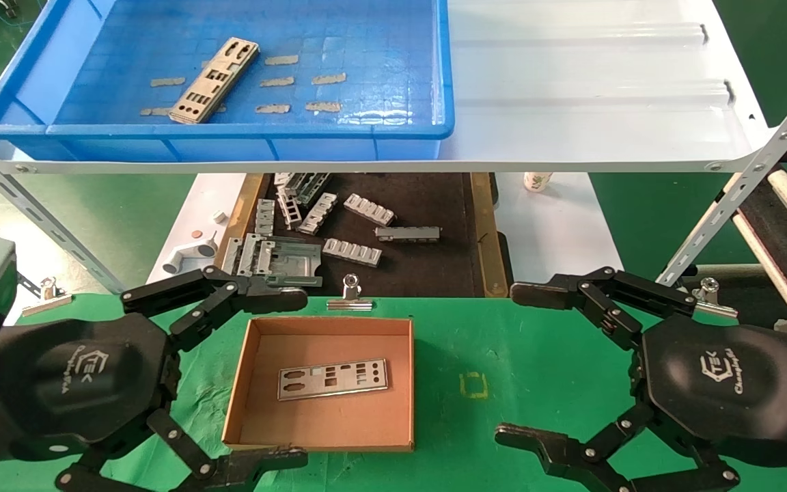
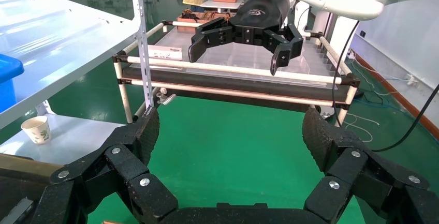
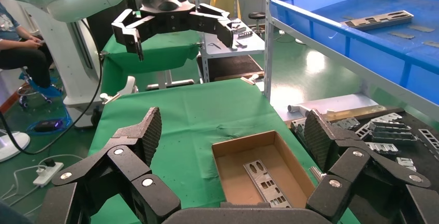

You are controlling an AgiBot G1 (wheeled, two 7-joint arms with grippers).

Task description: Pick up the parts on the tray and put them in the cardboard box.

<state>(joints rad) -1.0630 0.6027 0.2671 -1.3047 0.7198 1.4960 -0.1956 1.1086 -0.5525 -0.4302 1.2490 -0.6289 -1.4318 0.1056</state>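
One silver-grey part (image 1: 214,79) lies on the grid floor of the blue tray (image 1: 366,137) on the upper shelf; it also shows in the right wrist view as part (image 3: 377,20) in the tray (image 3: 362,63). A second part (image 1: 333,378) lies flat in the cardboard box (image 1: 250,369) on the green cloth, where the right wrist view also has the box (image 3: 222,154) and its part (image 3: 265,182). My left gripper (image 1: 298,377) hovers open at the box's left side, empty (image 2: 230,125). My right gripper (image 1: 511,365) hangs open to the box's right, empty (image 3: 230,125).
Beige tape scraps (image 1: 281,81) dot the tray floor. Below the white shelf (image 1: 571,102) a dark brown-rimmed tray (image 1: 434,205) holds grey ribbed brackets (image 1: 369,209). A binder clip (image 1: 350,294) sits behind the box. A paper cup (image 1: 537,180) and slanted shelf struts (image 1: 742,198) stand nearby.
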